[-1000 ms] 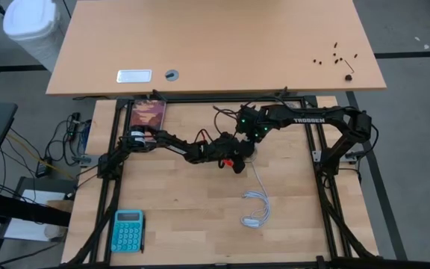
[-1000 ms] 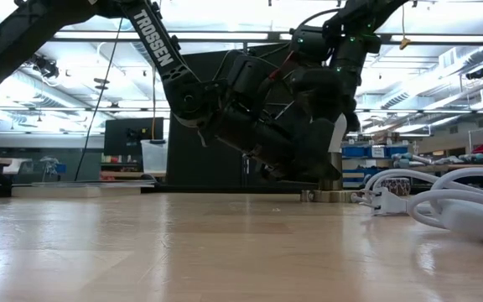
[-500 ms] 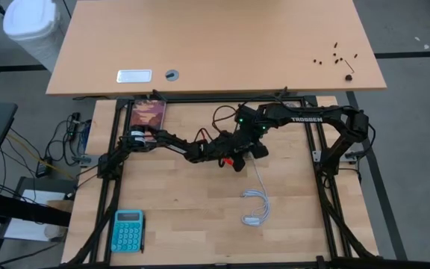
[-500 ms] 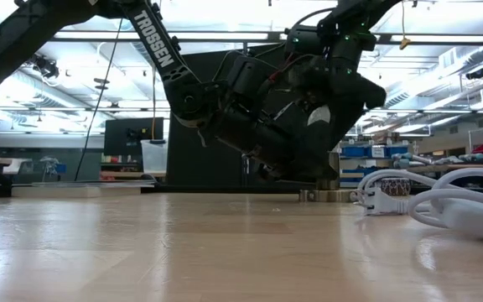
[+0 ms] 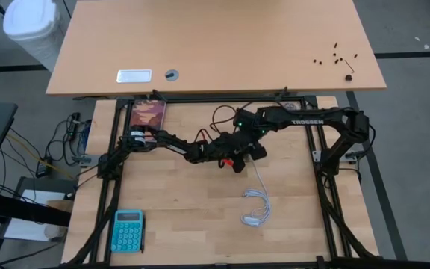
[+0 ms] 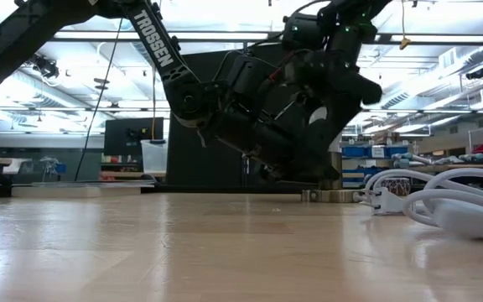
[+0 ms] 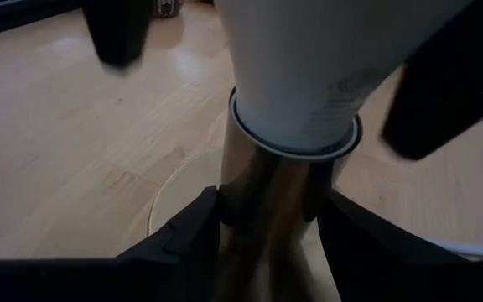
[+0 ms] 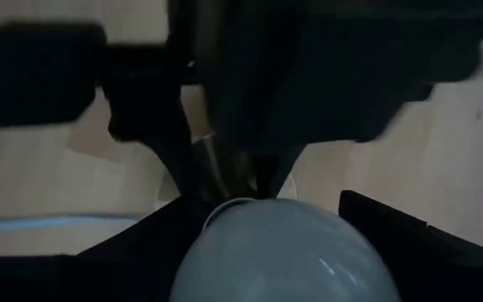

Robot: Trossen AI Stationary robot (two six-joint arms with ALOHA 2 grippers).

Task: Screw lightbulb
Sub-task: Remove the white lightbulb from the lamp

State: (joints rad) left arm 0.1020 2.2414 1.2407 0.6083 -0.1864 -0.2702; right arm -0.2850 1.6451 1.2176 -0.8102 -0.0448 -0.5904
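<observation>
The white lightbulb (image 7: 309, 75) stands upright with its base in the brass socket (image 7: 275, 201). The socket's round foot (image 7: 170, 214) rests on the wooden table. My left gripper (image 7: 279, 252) comes in low from the table's left and is shut on the socket. My right gripper (image 8: 267, 243) reaches down from above, open. Its fingers (image 7: 116, 33) stand on either side of the bulb's dome (image 8: 283, 252) with a gap showing. In the high view both grippers meet near the table's middle (image 5: 237, 153). In the low view only a patch of the bulb (image 6: 317, 116) shows between the arms. My left gripper pinches the socket's upright brass barrel (image 7: 258, 210) between its two fingers, just below the bulb's collar. The fingers come nearly level from the table's left, slanting a little downward. The socket stands upright with its foot on the table.
A coiled white cable with a plug (image 5: 256, 205) lies right of and nearer than the socket, also seen in the low view (image 6: 443, 205). A blue calculator (image 5: 128, 230) sits at the near left, a book (image 5: 149, 113) at the far left. A larger desk (image 5: 215, 45) stands beyond.
My right gripper has rolled about its own pointing line over the bulb and has risen slightly. The bulb and the socket stay where they were.
</observation>
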